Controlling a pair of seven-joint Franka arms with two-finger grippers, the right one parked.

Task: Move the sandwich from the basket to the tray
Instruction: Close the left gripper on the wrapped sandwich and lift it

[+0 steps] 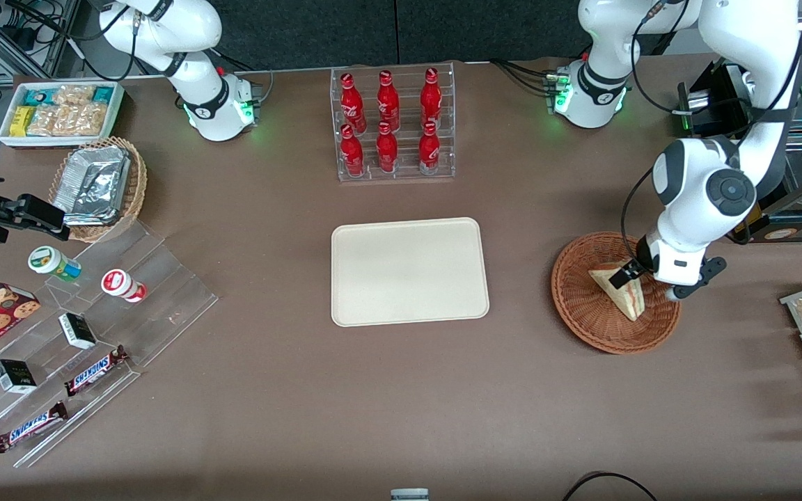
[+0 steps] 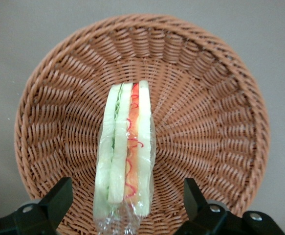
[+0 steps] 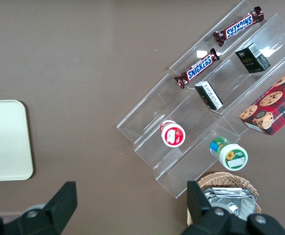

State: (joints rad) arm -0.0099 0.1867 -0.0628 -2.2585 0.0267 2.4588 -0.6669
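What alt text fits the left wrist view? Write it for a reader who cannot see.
A wrapped sandwich stands on edge in a round wicker basket. The open gripper is poised over it, one finger on each side, not touching.

"SNICKERS" on two bars (image 3: 203, 65) in clear rack (image 3: 201, 122)

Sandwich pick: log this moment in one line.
claw: open, straddling sandwich | sandwich: in basket, ungrasped | tray: bare

Reddish-brown round woven wicker basket (image 2: 215, 112); pale white-bread wedge sandwich (image 2: 125, 156) striped red and green; cream rectangular plastic tray (image 1: 408, 271); black-fingered gripper (image 2: 125, 205) above basket; brown counter (image 1: 373, 390).
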